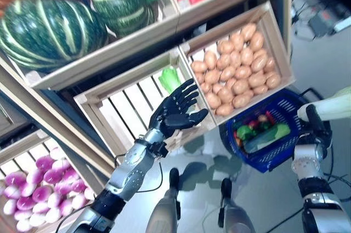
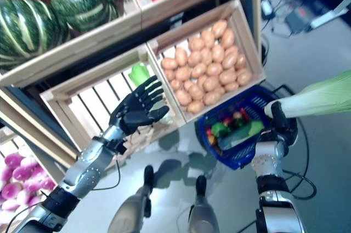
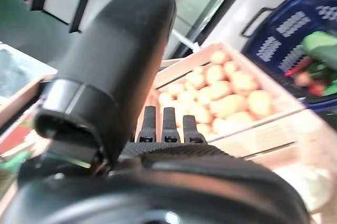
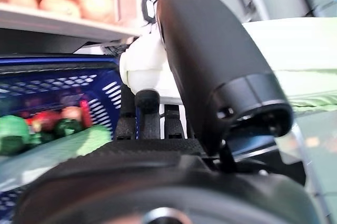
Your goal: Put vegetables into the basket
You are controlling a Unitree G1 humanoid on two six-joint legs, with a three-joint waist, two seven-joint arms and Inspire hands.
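Note:
My right hand (image 2: 282, 126) is shut on a long pale green-and-white vegetable (image 2: 321, 98), like a leek or cabbage stalk, held level just right of the blue basket (image 2: 258, 100). The wrist view shows its white end (image 4: 141, 71) against my fingers. The basket stands on the floor below the potato crate and holds green, red and a long pale green vegetable (image 1: 263, 137). My left hand (image 1: 175, 111) is open and empty, fingers spread, in front of a slatted wooden crate (image 1: 118, 109), just below a light green vegetable (image 1: 170, 79) lying in it.
A wooden stand fills the upper left: a crate of potatoes (image 1: 238, 68) right of my left hand, shelves with large striped squashes (image 1: 49, 27) above, a lower crate (image 1: 33, 186) at far left. Grey floor lies to the right.

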